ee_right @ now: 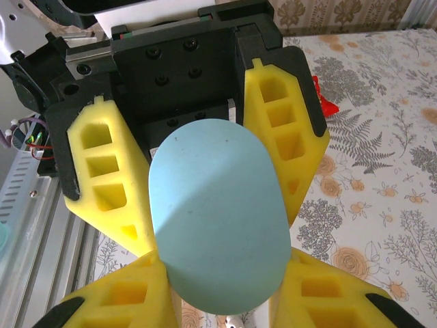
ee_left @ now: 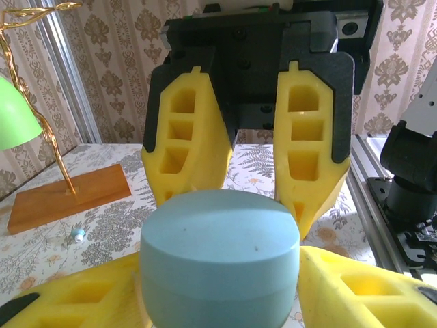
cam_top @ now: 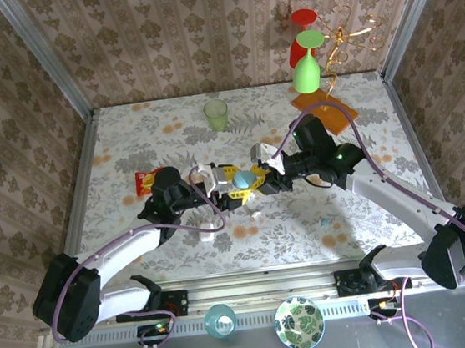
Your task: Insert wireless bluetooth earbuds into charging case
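With right gripper closed on, and left gripper [cam_top: 233, 189] still open around, a light blue disc [cam_top: 243, 177] above the tabletop's [cam_top: 305, 224] middle, judging the small white charging case [cam_top: 255, 214] to lie just toward the near edge, nearer neither arm.

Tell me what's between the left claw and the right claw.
A light blue disc-like object, with the right claw closed on it and the left claw still open around it; the top view shows this.

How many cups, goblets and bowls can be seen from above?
Cups: 2, the green cup and the teal cup
Goblets: 2, the green goblet and the red goblet
Bowls: 1, the bowl
Total: 5
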